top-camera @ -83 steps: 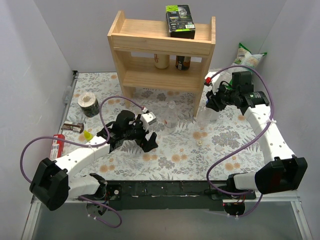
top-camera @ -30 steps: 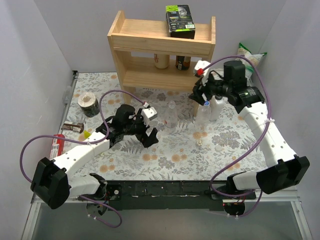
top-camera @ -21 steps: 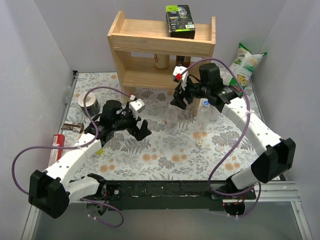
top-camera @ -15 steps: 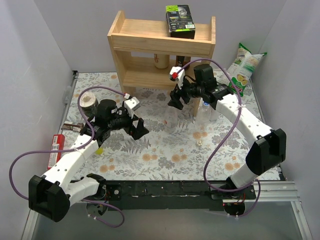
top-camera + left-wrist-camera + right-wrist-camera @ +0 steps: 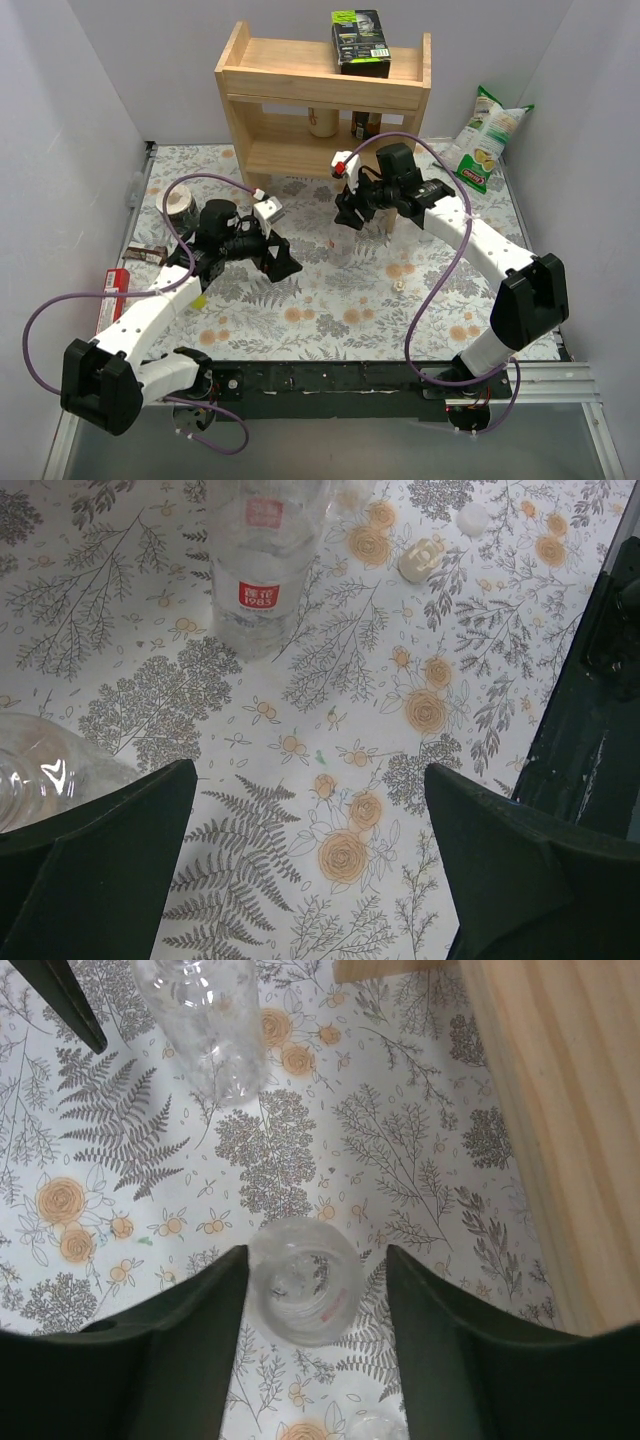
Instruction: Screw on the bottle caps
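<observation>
The right gripper (image 5: 312,1260) has swung left past the wooden shelf (image 5: 545,1110), jaws spread astride an uncapped bottle (image 5: 305,1282) just beside it; the left gripper (image 5: 308,772), jaws wide, has drawn back; open mat (image 5: 330,730) lies between them.

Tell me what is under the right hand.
A clear bottle stands upright on the floral cloth, seen top-down and framed by the open right hand, with no cap on its mouth. Its own body hides its base.
</observation>
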